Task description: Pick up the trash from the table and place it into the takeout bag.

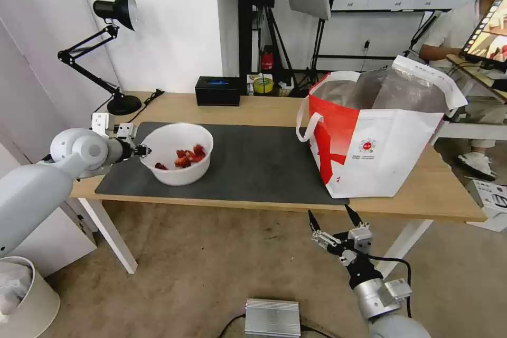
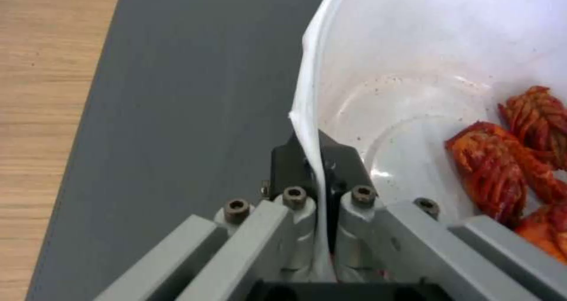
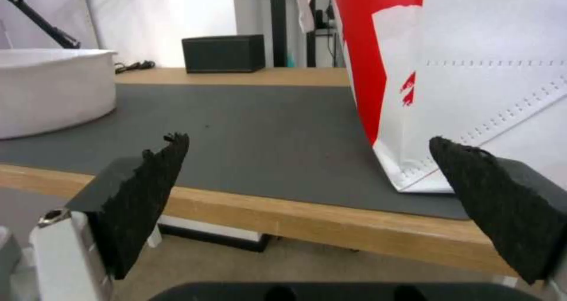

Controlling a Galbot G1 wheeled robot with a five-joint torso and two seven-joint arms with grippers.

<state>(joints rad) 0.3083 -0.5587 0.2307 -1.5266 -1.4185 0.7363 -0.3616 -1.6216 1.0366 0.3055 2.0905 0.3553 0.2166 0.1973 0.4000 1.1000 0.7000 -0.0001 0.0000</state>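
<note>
A white round bowl [image 1: 177, 154] with red scraps [image 1: 187, 157] stands on the left part of the dark grey mat [image 1: 253, 163] on the wooden table [image 1: 264, 105]. My left gripper [image 1: 142, 151] is shut on the bowl's left rim; in the left wrist view the thin rim [image 2: 310, 128] is pinched and bent between the black pads [image 2: 339, 159], with red scraps [image 2: 502, 168] inside. The red-and-white takeout bag [image 1: 377, 142] stands open at the table's right. My right gripper [image 1: 331, 217] is open just in front of the table's front edge, facing the bag [image 3: 472, 70] and bowl [image 3: 53, 88].
A black desk lamp [image 1: 108, 47] stands at the table's back left and a black rectangular box [image 1: 217, 91] at the back middle. A white bin [image 1: 24, 296] sits on the floor at left, a silver box [image 1: 272, 318] on the floor in front.
</note>
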